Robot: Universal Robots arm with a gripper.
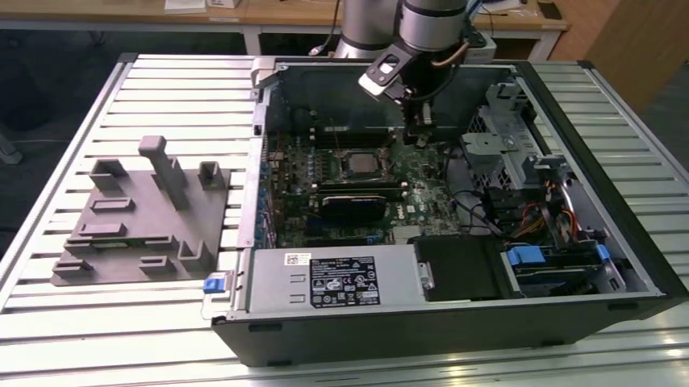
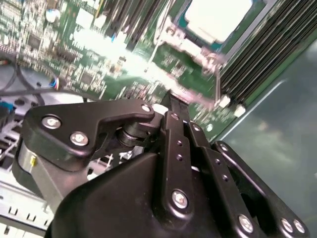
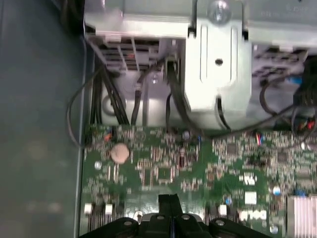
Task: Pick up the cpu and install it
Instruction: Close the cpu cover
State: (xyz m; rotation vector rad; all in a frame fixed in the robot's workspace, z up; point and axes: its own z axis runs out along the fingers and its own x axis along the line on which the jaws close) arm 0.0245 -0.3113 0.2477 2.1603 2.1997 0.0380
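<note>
Exterior view high, wrist views near motherboard [image 3: 148, 153]

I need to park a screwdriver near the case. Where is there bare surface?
The slatted table is bare beyond the gray fixture tray, on its near side, and in a strip at the exterior view's right of the computer case. Inside the case it is crowded: motherboard, cables and the gripper.

Silver-grey tubular arm [image 1: 431, 16] with an orange cable [image 1: 457, 55], black linked hand [image 3: 168, 199] studded with silver screws [image 2: 179, 198]
</note>
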